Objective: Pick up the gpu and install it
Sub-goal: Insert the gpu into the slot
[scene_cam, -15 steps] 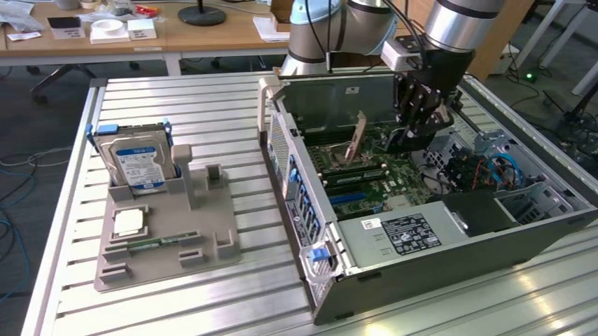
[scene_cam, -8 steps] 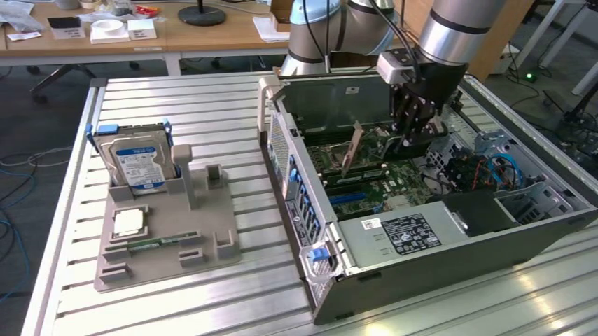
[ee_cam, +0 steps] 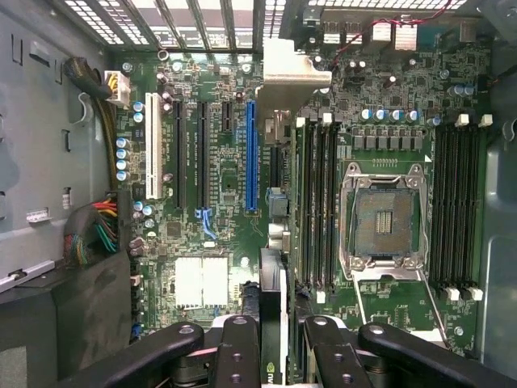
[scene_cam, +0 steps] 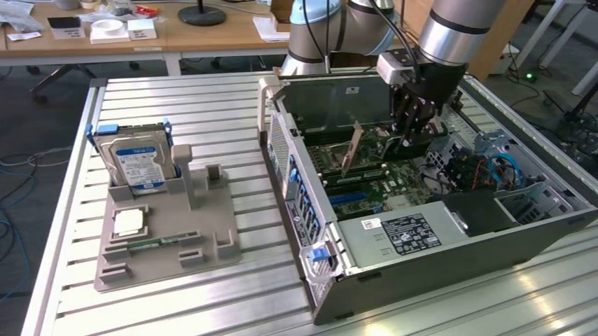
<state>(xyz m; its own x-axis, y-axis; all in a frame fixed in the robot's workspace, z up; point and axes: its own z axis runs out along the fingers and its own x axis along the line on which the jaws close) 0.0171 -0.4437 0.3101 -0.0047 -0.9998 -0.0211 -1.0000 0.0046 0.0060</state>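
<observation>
Gripper (scene_cam: 411, 140), black, two-fingered, at the end of the grey arm: reaches down into the open dark-grey metal computer case (scene_cam: 449, 276). Set narrow; clamps both faces of the gpu (ee_cam: 271, 299), a thin flat dark expansion card with a silver metal end bracket (ee_cam: 295, 69). Holds it upright on edge over the green motherboard (ee_cam: 226, 242). In the wrist view, runs edge-on from between the black fingers (ee_cam: 238, 347) out to the bracket, short of the vented wall of the case. Lies between the long blue slot (ee_cam: 251, 153) and the bank of black memory slots (ee_cam: 319, 202), with the empty silver processor socket (ee_cam: 384, 214) beyond those. Cannot tell whether the lower edge sits in a slot or hangs just above the board. On the ribbed aluminium table (scene_cam: 187, 105), toward the exterior view's left and well apart from the case: a grey moulded tray (scene_cam: 164, 262). Carries a silver hard drive (scene_cam: 138, 164) with a blue-white label, standing upright at its far end. Also carries a square silver chip (scene_cam: 128, 222) lying flat and, just beside it, a narrow green memory stick (scene_cam: 161, 243).
</observation>
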